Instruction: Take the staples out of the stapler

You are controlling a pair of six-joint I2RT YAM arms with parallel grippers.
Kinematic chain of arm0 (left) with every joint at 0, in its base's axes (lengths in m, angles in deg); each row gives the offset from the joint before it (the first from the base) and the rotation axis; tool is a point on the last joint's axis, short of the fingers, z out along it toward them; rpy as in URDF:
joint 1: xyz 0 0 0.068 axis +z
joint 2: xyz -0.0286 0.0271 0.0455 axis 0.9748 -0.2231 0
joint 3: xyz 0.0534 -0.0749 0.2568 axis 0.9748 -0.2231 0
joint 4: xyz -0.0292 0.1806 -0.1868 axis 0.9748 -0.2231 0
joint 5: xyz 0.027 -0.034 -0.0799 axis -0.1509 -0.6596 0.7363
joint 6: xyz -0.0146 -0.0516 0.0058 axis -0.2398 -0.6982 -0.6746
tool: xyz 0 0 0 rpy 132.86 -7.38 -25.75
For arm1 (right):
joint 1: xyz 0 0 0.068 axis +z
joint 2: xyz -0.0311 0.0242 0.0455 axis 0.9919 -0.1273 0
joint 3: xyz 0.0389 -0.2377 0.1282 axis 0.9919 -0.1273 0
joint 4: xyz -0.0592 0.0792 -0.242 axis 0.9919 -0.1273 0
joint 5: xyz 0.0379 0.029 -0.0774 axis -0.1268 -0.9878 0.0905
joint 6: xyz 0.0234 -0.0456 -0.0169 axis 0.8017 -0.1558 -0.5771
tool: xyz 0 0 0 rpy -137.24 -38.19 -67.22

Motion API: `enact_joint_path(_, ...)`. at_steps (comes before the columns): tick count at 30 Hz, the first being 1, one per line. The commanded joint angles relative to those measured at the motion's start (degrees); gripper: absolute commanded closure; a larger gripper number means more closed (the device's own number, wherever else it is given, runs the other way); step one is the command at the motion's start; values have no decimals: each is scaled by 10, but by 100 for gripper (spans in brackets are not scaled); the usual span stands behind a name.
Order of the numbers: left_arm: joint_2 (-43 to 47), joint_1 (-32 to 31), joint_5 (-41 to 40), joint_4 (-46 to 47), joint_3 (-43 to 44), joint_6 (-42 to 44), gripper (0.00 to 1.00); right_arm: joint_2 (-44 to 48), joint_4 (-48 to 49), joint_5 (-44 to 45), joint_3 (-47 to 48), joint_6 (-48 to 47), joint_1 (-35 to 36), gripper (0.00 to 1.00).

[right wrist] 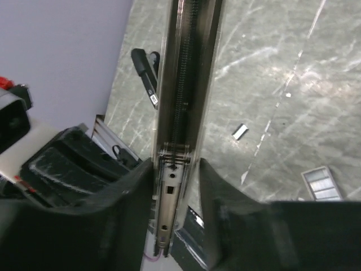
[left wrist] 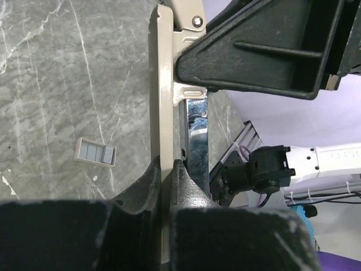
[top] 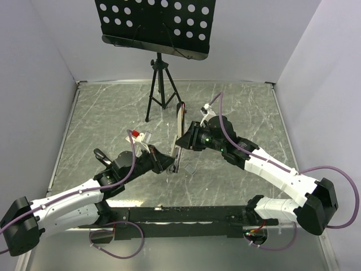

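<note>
The stapler (top: pixel 180 121) is swung open and held off the table between both grippers. My left gripper (top: pixel 169 165) is shut on its cream bar (left wrist: pixel 163 84), with its fingertips (left wrist: pixel 151 178) pressed on both sides. My right gripper (top: pixel 183 138) is closing around the silvery channel with the spring (right wrist: pixel 189 68), near its hinge end. The right gripper also shows as a large black body in the left wrist view (left wrist: pixel 265 45). The staples (top: pixel 190 168), a tiny pale block, lie on the table just right of the stapler's lower end. They show in the left wrist view (left wrist: pixel 95 152) and the right wrist view (right wrist: pixel 322 183).
A black tripod (top: pixel 161 84) with a perforated music stand (top: pixel 152 22) stands at the back centre. A small silver piece (right wrist: pixel 240 131) lies on the marble table (top: pixel 101 113). Pale walls close in the left, right and back.
</note>
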Motion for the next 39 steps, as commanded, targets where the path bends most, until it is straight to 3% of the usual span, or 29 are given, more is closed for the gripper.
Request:
enact_joint_path(1, 23, -2, 16, 115, 13, 0, 99, 6, 20, 13, 17, 6, 5, 72)
enact_joint_path(4, 28, -2, 17, 96, 19, 8, 98, 7, 30, 18, 11, 7, 5, 93)
enact_joint_path(5, 29, -2, 14, 84, 22, 9, 85, 8, 33, 19, 10, 7, 5, 98)
enact_joint_path(7, 34, -2, 14, 62, 28, 14, 73, 8, 31, 25, 10, 2, 5, 100)
enact_joint_path(8, 35, -2, 16, 59, 29, 20, 60, 8, 29, 26, 12, -1, 5, 100)
enact_joint_path(10, 42, -2, 21, 54, 28, 21, 45, 8, 21, 32, 17, -22, 5, 100)
enact_joint_path(11, 44, -2, 21, 48, 28, 20, 30, 6, 11, 38, 20, -31, 4, 100)
enact_joint_path(13, 47, -2, 25, 36, 34, 25, 13, 3, -28, 57, 35, -59, -2, 100)
enact_joint_path(16, 43, -2, 19, -13, 57, 43, 1, 0, -88, 79, 54, -93, -29, 100)
enact_joint_path(22, 38, -2, -80, -158, 98, 43, 3, -23, -184, 118, 81, -164, -128, 100)
enact_joint_path(29, 19, 15, -283, -346, 134, 19, 3, -133, -228, 172, 133, -246, -239, 100)
enact_joint_path(33, -22, 131, -303, -475, 193, -4, 3, -208, -242, 152, 173, -259, -286, 100)
enact_joint_path(39, 2, 268, -300, -507, 191, -21, 1, -299, -258, 148, 218, -263, -307, 100)
